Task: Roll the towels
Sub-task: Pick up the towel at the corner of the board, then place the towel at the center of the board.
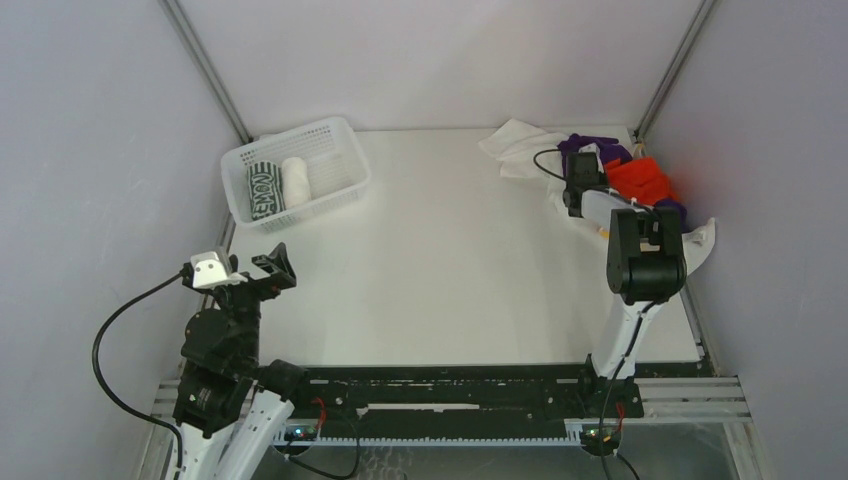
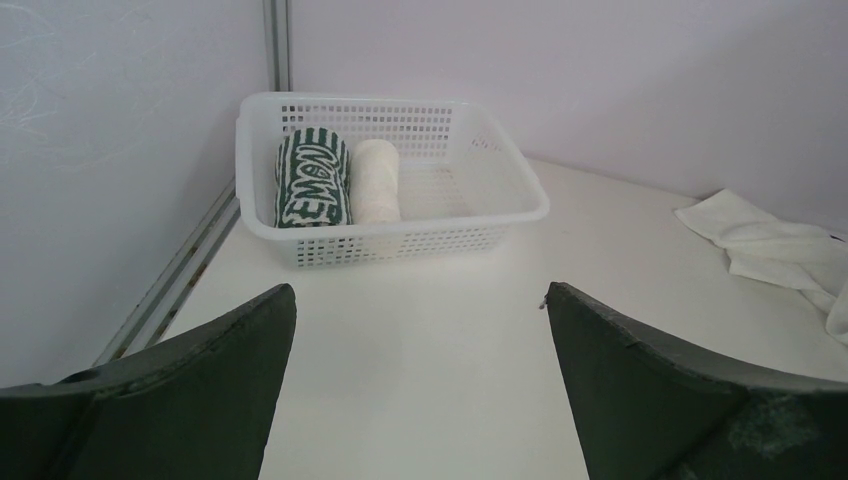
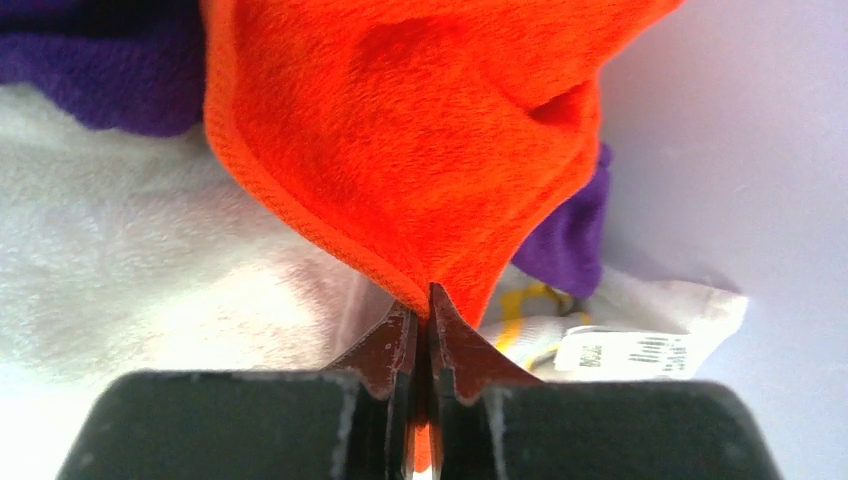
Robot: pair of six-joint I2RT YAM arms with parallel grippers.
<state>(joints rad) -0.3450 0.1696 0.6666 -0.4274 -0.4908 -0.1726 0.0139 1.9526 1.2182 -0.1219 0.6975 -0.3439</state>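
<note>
Robot lab enclosure: blank white walls (image 1: 450, 50), aluminium framing (image 1: 204, 65).

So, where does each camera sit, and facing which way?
Top external: above, behind the robot, looking down at the table; left arm, right arm show.
Left wrist: on that wrist, facing the basket; open left gripper shows.
Right wrist: on that wrist, close on the orange towel; shut right gripper pinches it.
Shared: top and left wrist see the basket.

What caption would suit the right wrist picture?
The right gripper shut on an edge of the orange towel, purple towel and white towel behind.
</note>
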